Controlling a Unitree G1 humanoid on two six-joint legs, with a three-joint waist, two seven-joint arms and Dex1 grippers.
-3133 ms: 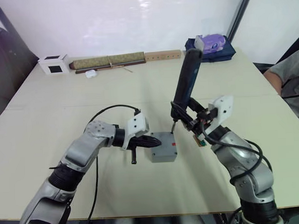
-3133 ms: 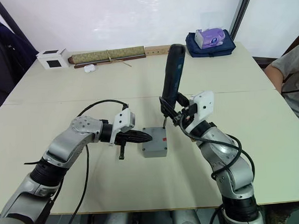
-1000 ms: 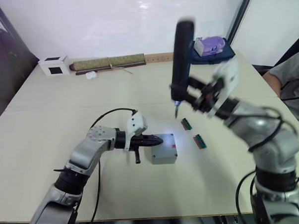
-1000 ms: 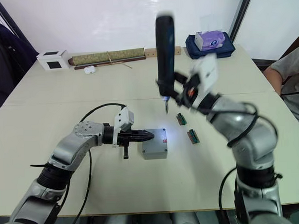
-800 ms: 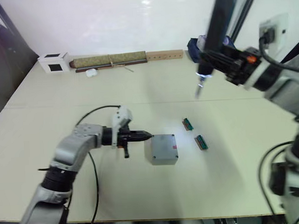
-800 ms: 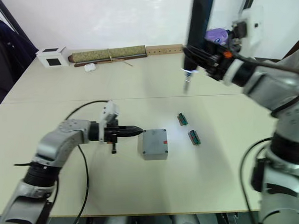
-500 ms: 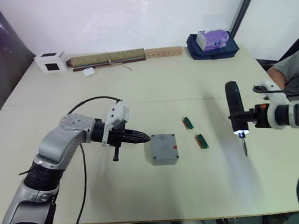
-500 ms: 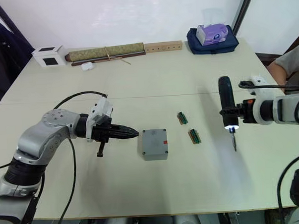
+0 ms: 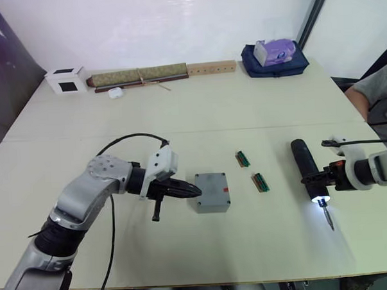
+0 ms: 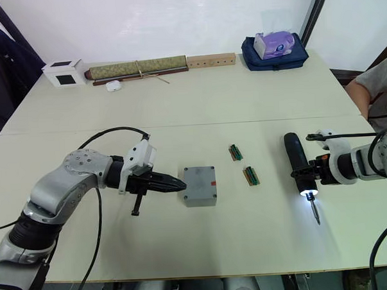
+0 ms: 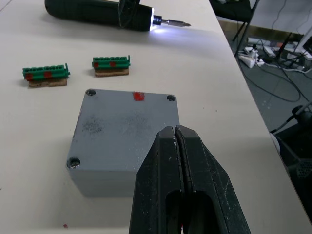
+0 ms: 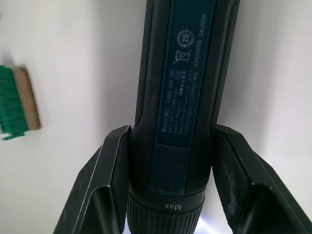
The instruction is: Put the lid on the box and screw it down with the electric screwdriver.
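Lid [image 11: 127, 127] sits on box [image 9: 213, 202] mid-tabletop [image 9: 185, 248], screws look seated | right tool [image 9: 316, 181] clamps lit electric screwdriver [image 9: 307, 167] lying far right | left tool [image 11: 178, 146] pinched empty at box's edge | reads near done, release left

Closed grey box [image 9: 212, 192], lid [image 11: 127, 126] seated on top, red mark facing right; black electric screwdriver [image 10: 297, 163] lying flat at right, tip light on.
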